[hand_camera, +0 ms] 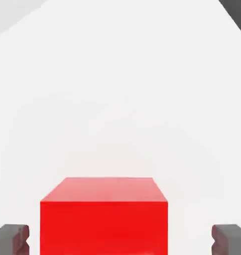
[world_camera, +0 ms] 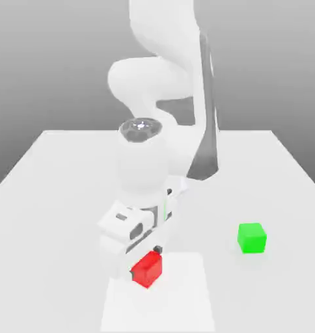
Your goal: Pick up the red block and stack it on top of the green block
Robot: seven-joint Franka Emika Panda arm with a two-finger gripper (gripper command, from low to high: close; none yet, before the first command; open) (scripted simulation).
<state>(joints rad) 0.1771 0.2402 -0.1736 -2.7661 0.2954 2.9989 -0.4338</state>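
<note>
The red block (world_camera: pixel 147 270) rests on the white table near its front edge. My gripper (world_camera: pixel 144 260) has come down over it, and in the hand view the red block (hand_camera: pixel 104 216) sits between the two dark fingertips (hand_camera: pixel 13 239), with a gap on each side. The fingers stand open and do not touch the block. The green block (world_camera: pixel 252 237) sits on the table to the exterior view's right of the red one, apart from it and from the arm.
The white table (world_camera: pixel 56 195) spreads flat around both blocks. The arm's white body (world_camera: pixel 144 169) rises behind the red block and hides part of the table's middle.
</note>
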